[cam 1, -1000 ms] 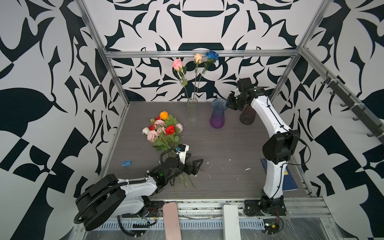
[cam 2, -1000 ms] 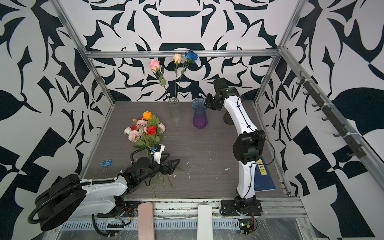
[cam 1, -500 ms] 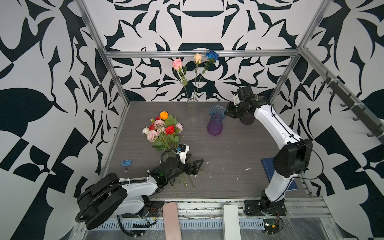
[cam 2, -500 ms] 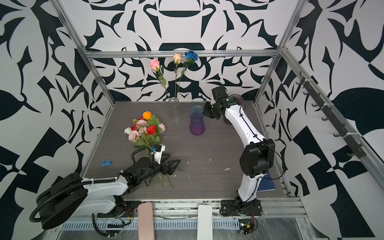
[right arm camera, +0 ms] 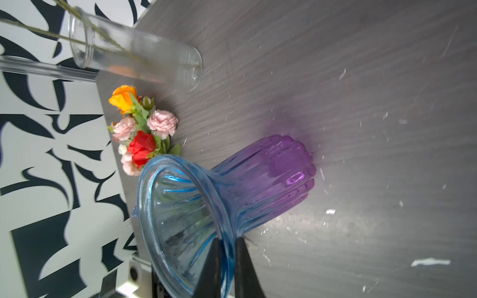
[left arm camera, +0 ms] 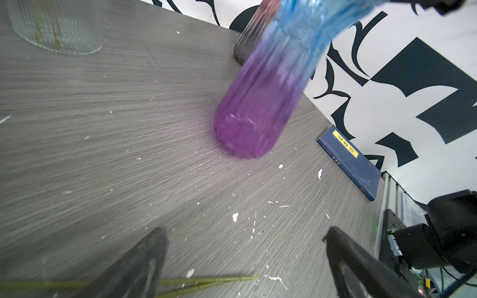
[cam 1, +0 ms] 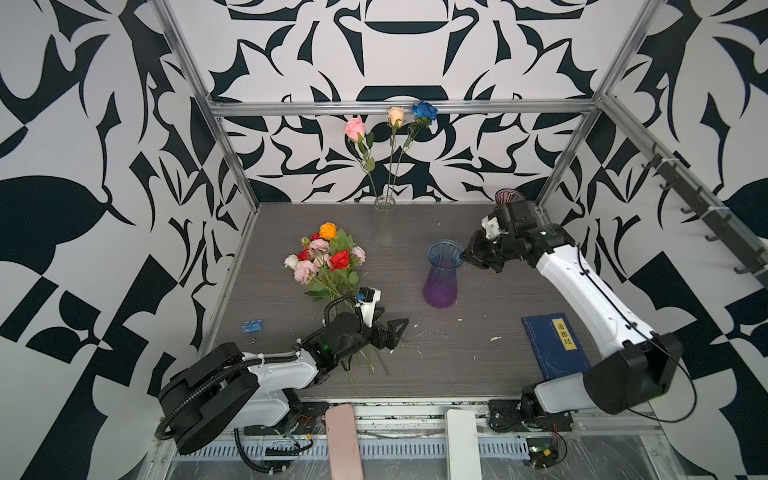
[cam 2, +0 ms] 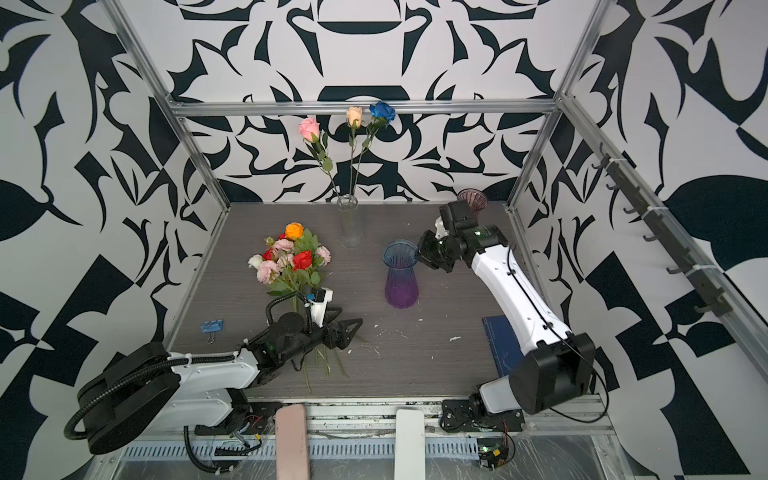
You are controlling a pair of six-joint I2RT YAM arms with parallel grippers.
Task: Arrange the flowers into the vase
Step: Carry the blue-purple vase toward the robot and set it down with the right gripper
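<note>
A blue binder clip (cam 1: pixel 252 325) lay near the left edge of the bench (cam 1: pixel 457 365). Right of it, the bunch of flowers (cam 1: pixel 328 259) lay flat on the bench, heads toward the back. Its stem ends lay under the left claw (cam 1: pixel 397 334), whose fingers stood wide apart, gripping nothing. At the back, a clear vase (cam 1: pixel 384 224) held 3 roses (cam 1: pixel 396 116). Further right, the blue-purple vase (cam 1: pixel 442 274) was mid-bench, well apart from the bunch. The right claw (right arm camera: pixel 227 245) was clamped on its rim, 1 finger inside, 1 outside. A blue book (cam 1: pixel 555 345) lay at the right.
</note>
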